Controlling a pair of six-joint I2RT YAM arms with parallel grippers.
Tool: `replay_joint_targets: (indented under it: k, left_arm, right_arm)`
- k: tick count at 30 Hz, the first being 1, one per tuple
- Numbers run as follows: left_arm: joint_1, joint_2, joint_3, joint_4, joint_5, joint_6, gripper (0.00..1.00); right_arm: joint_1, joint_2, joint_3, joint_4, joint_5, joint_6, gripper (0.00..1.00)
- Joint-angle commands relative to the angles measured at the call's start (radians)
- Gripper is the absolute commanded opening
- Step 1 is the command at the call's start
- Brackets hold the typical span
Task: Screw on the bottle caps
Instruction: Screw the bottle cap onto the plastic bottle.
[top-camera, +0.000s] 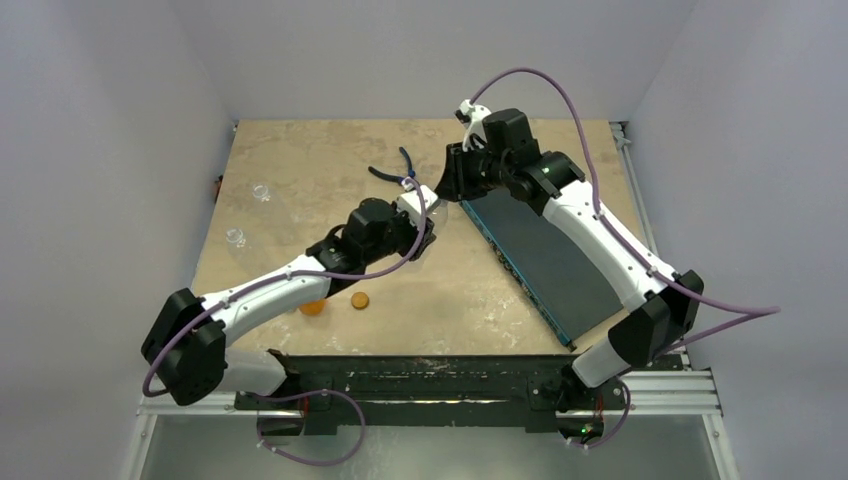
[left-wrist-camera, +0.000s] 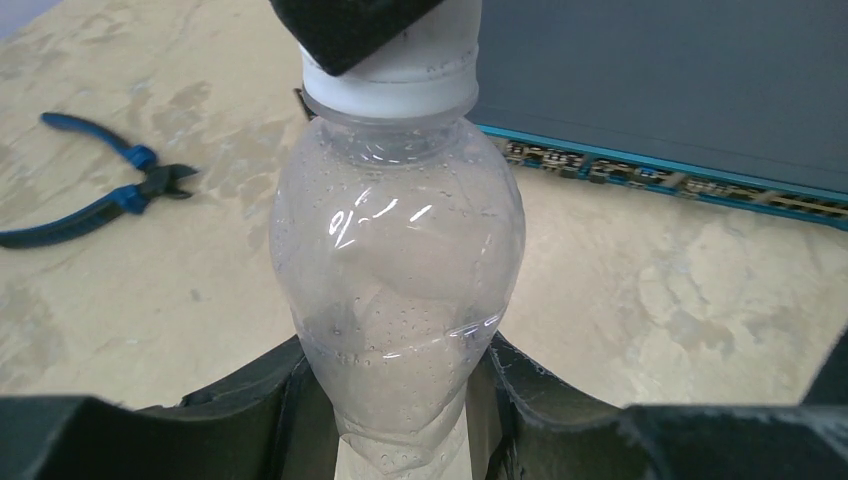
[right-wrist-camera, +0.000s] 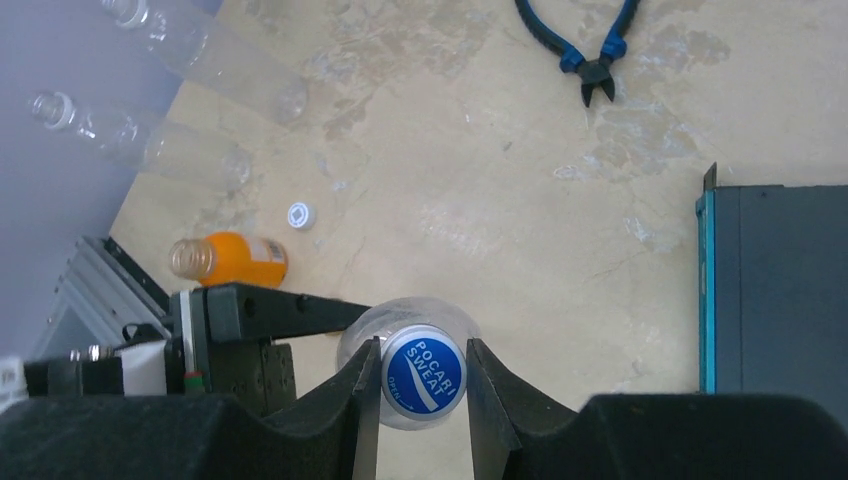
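A clear bottle (left-wrist-camera: 400, 250) is held off the table, and my left gripper (left-wrist-camera: 400, 390) is shut on its middle. A blue-topped bottle cap (right-wrist-camera: 425, 380) sits on that bottle's neck, with my right gripper (right-wrist-camera: 421, 352) shut on the cap's sides. From above, both grippers meet mid-table: the left gripper (top-camera: 425, 228), the right gripper (top-camera: 452, 185). An orange bottle (right-wrist-camera: 235, 258) stands upright with its neck open. A white cap (right-wrist-camera: 300, 214) lies near it, and an orange-brown cap (top-camera: 359, 300) lies on the table. Two more clear bottles (right-wrist-camera: 210, 60) (right-wrist-camera: 150, 140) stand near the left edge.
Blue-handled pliers (top-camera: 395, 172) lie behind the grippers. A flat dark box with a teal edge (top-camera: 550, 255) lies diagonally under the right arm. The table's left edge runs close by the standing clear bottles (top-camera: 236, 237).
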Motion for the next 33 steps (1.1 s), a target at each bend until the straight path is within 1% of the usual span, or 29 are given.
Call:
replay_joint_targets:
  k: [1,5,6,7,8,9,10,12,13,16,18,21,24,25,27,28,31,33]
  left_arm:
    - [-0.060,0.009,0.062,0.247,-0.308,0.037,0.00]
    - [-0.078,0.017,0.054,0.238,-0.354,0.071,0.00]
    - [-0.078,0.016,0.053,0.226,-0.356,0.079,0.00]
    - [-0.079,0.013,0.047,0.217,-0.356,0.089,0.00]
    - [-0.079,0.009,0.042,0.203,-0.353,0.094,0.00]
    - [-0.078,0.003,0.039,0.176,-0.345,0.101,0.00]
    - [-0.078,-0.002,0.039,0.152,-0.337,0.112,0.00]
    - [-0.069,-0.014,0.033,0.113,-0.299,0.117,0.00]
    - [-0.058,-0.021,0.028,0.098,-0.272,0.109,0.00]
    - [0.006,-0.049,0.009,0.062,-0.115,0.064,0.00]
    - [0.063,-0.068,0.001,0.038,0.021,0.051,0.00]
    - [0.148,-0.082,-0.001,0.007,0.273,0.024,0.00]
    - [0.202,-0.080,0.021,-0.040,0.525,0.022,0.00]
    - [0.215,-0.082,0.022,-0.042,0.573,0.022,0.00]
    - [0.235,-0.089,0.017,-0.026,0.742,-0.022,0.00]
    - [0.241,-0.092,0.015,-0.023,0.799,-0.030,0.00]
    - [0.248,-0.096,0.016,-0.042,0.943,-0.024,0.00]
    - [0.250,-0.098,0.014,-0.051,1.011,-0.022,0.00]
  right_arm:
    - [0.056,0.059,0.015,-0.061,0.028,0.143,0.00]
    - [0.056,0.074,0.034,-0.033,0.054,0.189,0.00]
    - [0.057,0.074,0.044,-0.021,0.053,0.195,0.02]
    - [0.057,0.070,0.049,-0.014,0.048,0.207,0.08]
    - [0.057,0.064,0.056,-0.001,0.045,0.225,0.18]
    - [0.054,0.057,0.064,0.008,0.054,0.232,0.33]
    - [0.055,0.049,0.075,0.013,0.069,0.233,0.51]
    - [0.046,0.030,0.094,0.024,0.093,0.229,0.94]
    - [0.036,0.018,0.098,0.033,0.092,0.227,0.98]
    - [-0.008,-0.035,0.086,0.071,0.088,0.219,0.99]
    - [-0.039,-0.080,0.050,0.110,0.057,0.195,0.99]
    - [-0.073,-0.140,-0.002,0.155,-0.018,0.131,0.99]
    - [-0.084,-0.203,-0.054,0.177,-0.071,0.044,0.99]
    - [-0.085,-0.219,-0.070,0.178,-0.101,0.014,0.98]
    - [-0.084,-0.245,-0.105,0.185,-0.173,-0.037,0.96]
    - [-0.085,-0.256,-0.120,0.185,-0.219,-0.064,0.93]
    - [-0.084,-0.298,-0.185,0.201,-0.299,-0.111,0.84]
    - [-0.084,-0.323,-0.220,0.215,-0.347,-0.130,0.82]
